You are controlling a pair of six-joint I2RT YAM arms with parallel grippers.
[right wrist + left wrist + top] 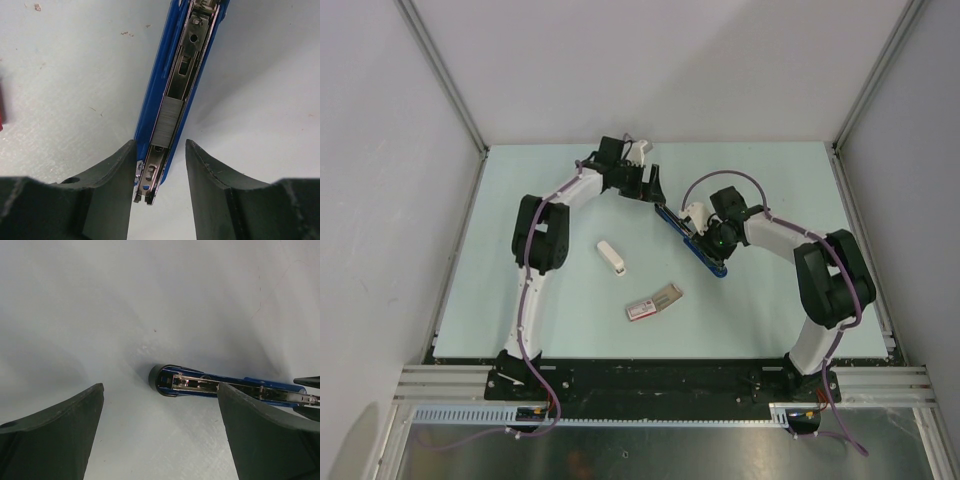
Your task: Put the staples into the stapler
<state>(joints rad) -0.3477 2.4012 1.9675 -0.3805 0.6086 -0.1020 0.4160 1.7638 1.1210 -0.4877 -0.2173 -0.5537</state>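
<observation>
Because the stapler (pixel 156 85) lies opened out on the bench (pixel 570 320), a little right of its middle, with its long axis slanting from the far edge toward the near right corner, the right arm is the better placed. Its jaws straddle the end of the metal rail across its width, half-closed, with one side against the rail and the other just clear. The staples (pixel 167 122) sit in the channel just ahead. The left jaws hover wide open by the black far end.
</observation>
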